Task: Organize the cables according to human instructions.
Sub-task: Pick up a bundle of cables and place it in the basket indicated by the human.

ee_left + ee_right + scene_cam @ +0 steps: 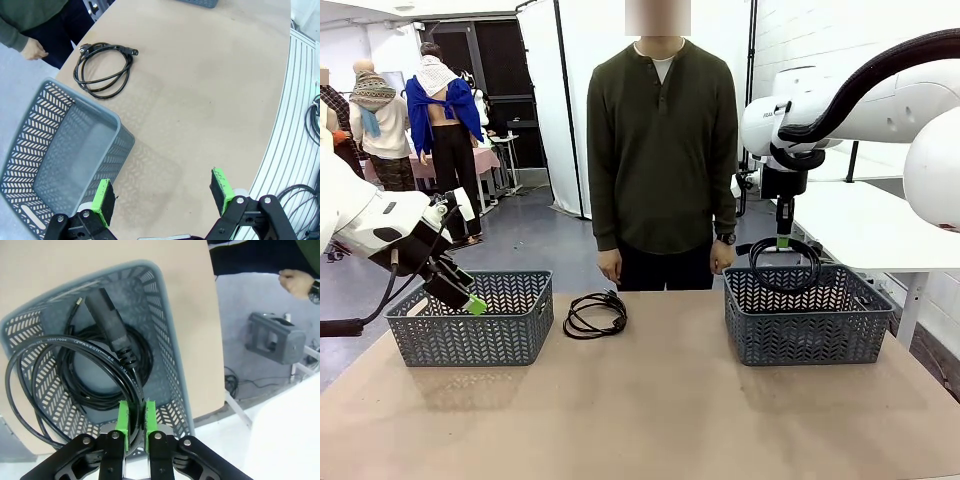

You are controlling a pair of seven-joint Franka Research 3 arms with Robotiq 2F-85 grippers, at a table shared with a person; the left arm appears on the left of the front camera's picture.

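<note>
Left gripper (162,192) is held well up at the near left, clear above the rim of the left basket (470,340), with its jaws spread wide and gripping nothing. That grey basket is sitting on the left side of the tan table (650,410), and a matching right basket (810,330) is sitting over on the right.

Between the two, a bit further back and closer to the left one, a coiled black cable (610,298) is lying flat on the tabletop, touching neither basket.

Right gripper (783,242) is pointing straight down over the right basket, its green pads pinched tight on a second cable (110,325) whose loops are dangling down into the basket. More black loops are showing underneath, and I can't tell if they're the same cord.

At the far edge the human (662,140) is standing with both arms hanging down.
</note>
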